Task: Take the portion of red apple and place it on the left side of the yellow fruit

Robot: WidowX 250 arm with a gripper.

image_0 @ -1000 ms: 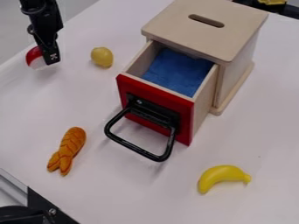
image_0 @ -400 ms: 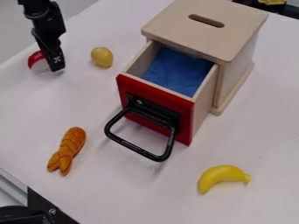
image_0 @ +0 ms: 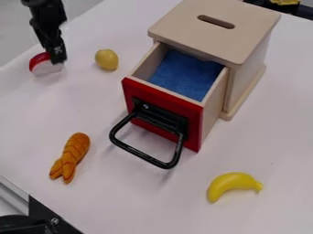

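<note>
Apple portion (image_0: 45,65): red skin, white cut face. Yellow fruit (image_0: 107,60) seen. Banana (image_0: 232,185) coloured bright yellow. Bread (image_0: 70,156) golden-brown, patterned with braid. Drawer front (image_0: 161,113) painted red, handle (image_0: 147,157) black. Cloth (image_0: 186,75) blue. Box (image_0: 245,27) pale wood-toned. Worktop (image_0: 134,196) whitish.

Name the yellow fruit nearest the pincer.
The lemon: round, between pincer and drawer. The banana, curved, lies far off, low in the view.

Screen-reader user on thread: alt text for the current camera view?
Black gripper at a red-and-white apple piece, left of a lemon on a white table. To their right, a wooden box with its red-fronted drawer open; nearer the camera, braided bread and a banana.
</note>
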